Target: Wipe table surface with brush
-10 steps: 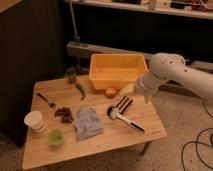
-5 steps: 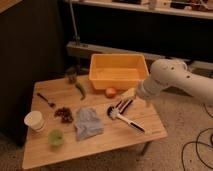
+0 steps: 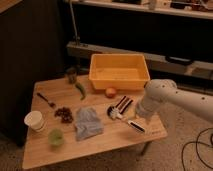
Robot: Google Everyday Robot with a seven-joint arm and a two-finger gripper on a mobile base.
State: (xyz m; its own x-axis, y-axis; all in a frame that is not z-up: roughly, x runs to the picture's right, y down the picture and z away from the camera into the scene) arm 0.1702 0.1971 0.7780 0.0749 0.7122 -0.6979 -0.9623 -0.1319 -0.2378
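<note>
The brush [image 3: 125, 119] lies flat on the table surface [image 3: 100, 145], toward its right side. Its round whitish head points left and its black-and-white handle runs toward the right front corner. My white arm [image 3: 159, 96] reaches in from the right and bends down over the table edge. My gripper [image 3: 137, 116] hangs open just above the handle end of the brush and holds nothing.
A maroon-and-white striped block [image 3: 124, 104] lies just behind the brush head. Behind it are an orange fruit [image 3: 111, 92] and a yellow bin [image 3: 119, 71]. A grey cloth [image 3: 87, 123], green cup [image 3: 56, 136], white cup [image 3: 35, 120], dark spoon [image 3: 47, 100] and green pepper [image 3: 80, 90] fill the left half.
My arm has come down and slightly left, bringing the gripper from above the table's right edge to just over the brush handle. Nothing on the table has moved.
</note>
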